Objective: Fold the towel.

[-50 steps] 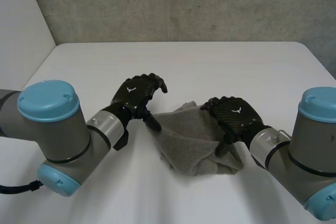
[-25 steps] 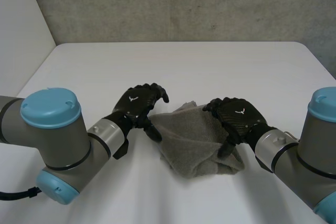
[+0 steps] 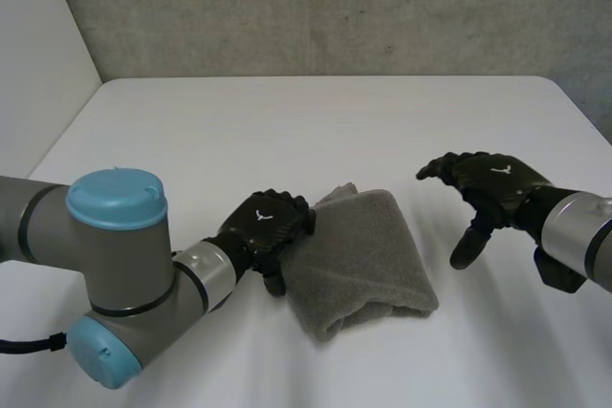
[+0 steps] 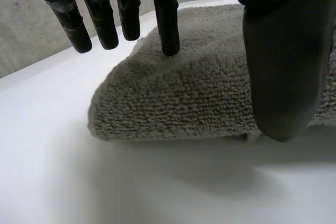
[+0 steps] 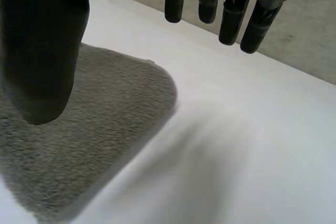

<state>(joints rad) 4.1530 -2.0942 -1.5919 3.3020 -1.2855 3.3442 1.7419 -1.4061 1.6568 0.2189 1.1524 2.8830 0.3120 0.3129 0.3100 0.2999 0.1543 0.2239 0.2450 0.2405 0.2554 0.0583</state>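
Observation:
A grey towel (image 3: pixel 359 255) lies folded in a thick pad on the white table (image 3: pixel 316 131). My left hand (image 3: pixel 266 233) rests against the towel's left edge, open, with one fingertip (image 4: pixel 168 30) touching the top of the towel (image 4: pixel 210 93) and the thumb down beside its near edge. My right hand (image 3: pixel 486 183) hovers open to the right of the towel, clear of it. In the right wrist view the towel's rounded corner (image 5: pixel 89 140) lies under the thumb, with the fingers (image 5: pixel 231 19) over bare table.
A concrete wall (image 3: pixel 335 7) runs behind the table's far edge. The table's left edge slants away at the far left. Bare white tabletop surrounds the towel on all sides.
My right hand has lifted off the towel and moved out to the right. My left hand has come down onto the towel's left edge. The towel now lies flatter and neater.

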